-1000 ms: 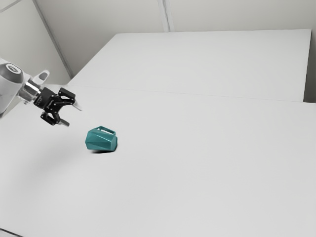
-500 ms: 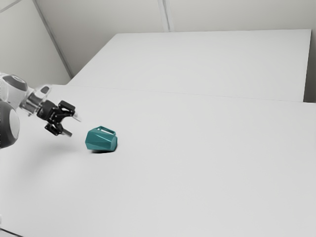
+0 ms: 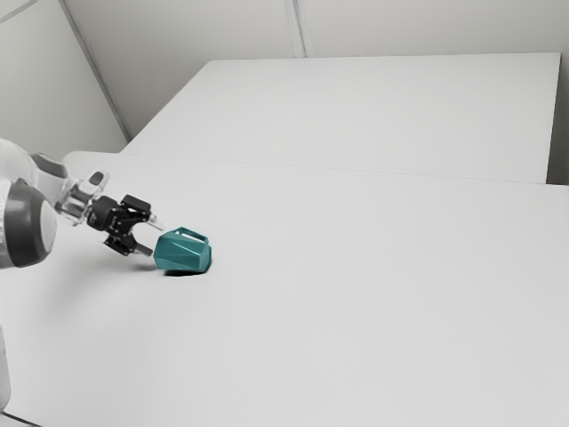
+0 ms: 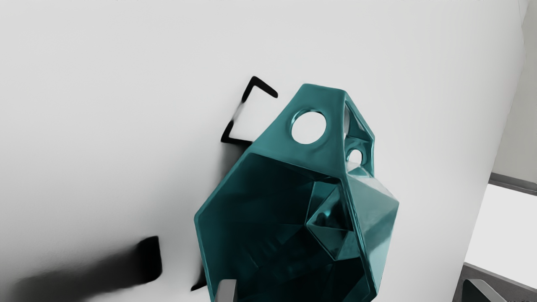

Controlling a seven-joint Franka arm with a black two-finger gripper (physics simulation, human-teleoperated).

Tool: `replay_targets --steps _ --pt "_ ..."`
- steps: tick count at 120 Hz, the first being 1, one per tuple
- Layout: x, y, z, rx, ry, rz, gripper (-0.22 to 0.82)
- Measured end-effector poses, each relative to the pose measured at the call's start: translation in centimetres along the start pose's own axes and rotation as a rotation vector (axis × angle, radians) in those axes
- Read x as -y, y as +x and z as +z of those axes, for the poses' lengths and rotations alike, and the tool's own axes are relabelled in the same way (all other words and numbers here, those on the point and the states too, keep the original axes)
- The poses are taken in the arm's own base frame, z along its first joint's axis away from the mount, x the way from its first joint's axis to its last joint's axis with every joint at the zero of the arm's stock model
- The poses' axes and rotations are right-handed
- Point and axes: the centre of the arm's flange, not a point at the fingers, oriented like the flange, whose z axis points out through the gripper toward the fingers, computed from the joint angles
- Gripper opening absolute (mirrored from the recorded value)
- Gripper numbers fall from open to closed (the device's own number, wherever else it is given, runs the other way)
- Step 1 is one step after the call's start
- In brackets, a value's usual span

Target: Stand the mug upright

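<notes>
The gripper point(image 3: 156, 237) is low over the table at the exterior view's left, its fingers apart and pointing at the teal mug point(image 3: 183, 253). That mug lies on its side, handle uppermost, its mouth facing the hand. In the wrist view the gripper point(image 4: 350, 291) is open, with wide-parted tips; one tip overlaps the rim of the mug point(image 4: 331, 134), and the other stands off beyond the mug's outer side. Whether the overlapping tip touches or enters the mouth, I cannot tell.
The white table point(image 3: 356, 302) carries the mug's shadow and, in the wrist view, a dark finger shadow beside it. A raised white surface point(image 3: 382, 111) stands farther back, with pale walls behind.
My hand has come down and toward the exterior view's right, closing the distance to the mug. The mug has kept its place and its sideways pose.
</notes>
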Motion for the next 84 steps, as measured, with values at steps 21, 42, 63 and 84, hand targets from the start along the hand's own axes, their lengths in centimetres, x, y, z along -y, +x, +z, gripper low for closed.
replay_targets --steps 21,42,63,84 --pt "-0.2 0.5 1.0 -0.016 -0.039 0.034 0.57" --pt "-0.5 0.8 1.8 -0.017 -0.052 0.062 0.50" --pt "-0.8 1.0 2.5 -0.015 -0.061 0.084 0.42" --pt "-0.6 1.0 3.0 -0.013 -0.069 0.092 0.29"
